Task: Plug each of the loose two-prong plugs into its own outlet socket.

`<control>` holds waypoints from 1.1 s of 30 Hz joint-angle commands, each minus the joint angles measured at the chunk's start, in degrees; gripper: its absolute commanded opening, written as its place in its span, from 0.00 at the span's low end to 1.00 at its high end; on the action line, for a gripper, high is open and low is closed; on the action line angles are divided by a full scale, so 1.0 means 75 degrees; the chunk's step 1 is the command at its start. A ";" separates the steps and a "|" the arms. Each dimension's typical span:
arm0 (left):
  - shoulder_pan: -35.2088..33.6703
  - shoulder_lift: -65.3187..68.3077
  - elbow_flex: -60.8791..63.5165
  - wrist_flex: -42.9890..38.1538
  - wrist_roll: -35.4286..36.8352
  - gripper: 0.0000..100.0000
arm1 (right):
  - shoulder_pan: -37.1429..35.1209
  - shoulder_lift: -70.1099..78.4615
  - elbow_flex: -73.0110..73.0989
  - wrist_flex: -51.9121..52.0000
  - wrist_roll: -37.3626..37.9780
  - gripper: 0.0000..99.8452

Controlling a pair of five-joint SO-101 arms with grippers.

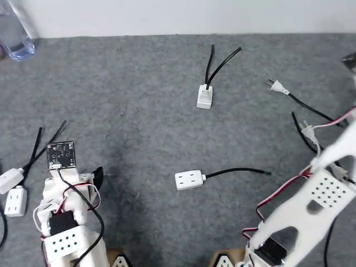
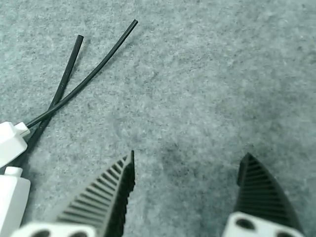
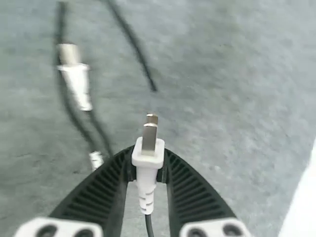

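Right gripper (image 3: 148,155) is clamped on a white two-prong plug (image 3: 147,143), pinched by its body w/ the prongs sticking out past the fingertips and its black cord running back between the fingers, held up over the grey mat (image 1: 128,100). Left gripper (image 2: 185,177) sits near-left, just above bare mat, jaws wide apart w/ nothing between them. Right beside it on the left are two white sockets, the upper left socket (image 1: 11,179) and the lower left socket (image 1: 15,200), next to each other, thin black cords fanning out toward the far side. Mid-table there's the middle socket (image 1: 188,179), lying flat w/ a black cord trailing off to the right. Further back is the far socket (image 1: 205,96), two black cords coming off its far end. Over on the right, the far plug (image 1: 276,86) lies loose on the mat w/ its cord running right, and the near plug (image 1: 305,129) lies a bit closer, near the right arm (image 1: 311,206). A clear bottle (image 1: 14,33) is in the far-left corner.
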 commanded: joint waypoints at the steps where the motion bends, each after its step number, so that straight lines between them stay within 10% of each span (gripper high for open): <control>1: 0.0047 -0.0070 -0.0018 -0.0223 0.0012 0.32 | -0.0615 -0.1553 0.1489 0.0346 0.0129 0.01; 12: 0.0047 -0.0070 -0.0018 -0.0328 0.0012 0.32 | -0.2491 -0.4484 0.5908 0.0322 0.0223 0.01; 26: 0.0047 -0.0070 -0.0018 -0.0328 0.0012 0.32 | -0.3628 -0.6687 1.1815 0.0299 0.4747 0.01; 33: 0.0047 -0.0070 -0.0018 -0.0328 0.0012 0.32 | -0.4343 -0.6699 1.3163 -0.0006 0.5462 0.01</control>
